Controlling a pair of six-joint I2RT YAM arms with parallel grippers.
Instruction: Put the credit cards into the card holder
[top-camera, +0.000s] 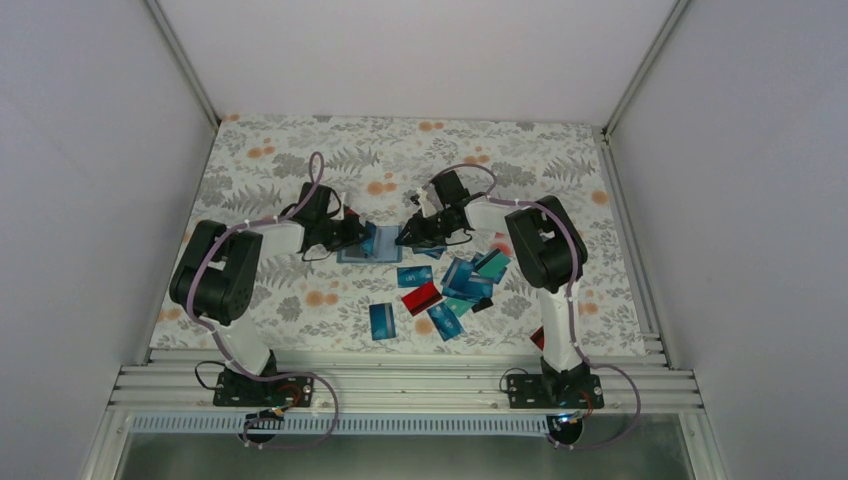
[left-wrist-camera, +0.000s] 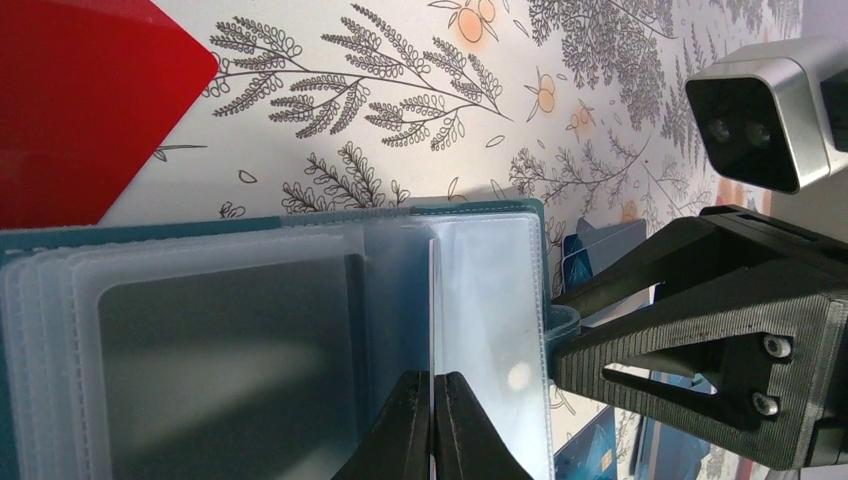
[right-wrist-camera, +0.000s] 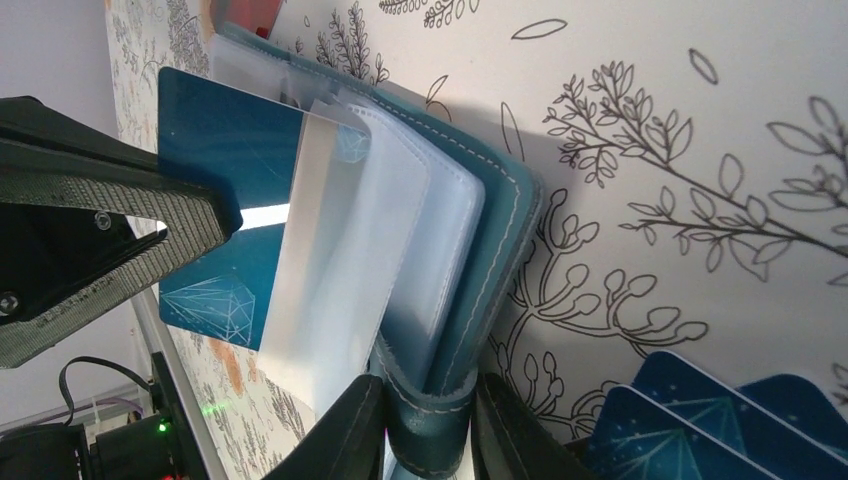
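The teal card holder (top-camera: 372, 247) lies open mid-table, its clear sleeves (left-wrist-camera: 230, 350) fanned out. My left gripper (left-wrist-camera: 432, 380) is shut on a teal credit card (right-wrist-camera: 210, 150), seen edge-on (left-wrist-camera: 432, 300) in the left wrist view, standing between the sleeves. In the right wrist view the card's far part lies behind a clear sleeve (right-wrist-camera: 330, 260). My right gripper (right-wrist-camera: 428, 400) is closing on the holder's strap tab (right-wrist-camera: 432, 435) at its right edge. In the top view the left gripper (top-camera: 356, 236) and right gripper (top-camera: 408, 236) face each other across the holder.
Several loose cards (top-camera: 468, 282), blue and teal, lie right of the holder. A red card (top-camera: 422, 297) and a blue one (top-camera: 382, 320) lie nearer the front. A red card (left-wrist-camera: 80, 100) lies beyond the holder. White walls enclose the floral table (top-camera: 300, 170).
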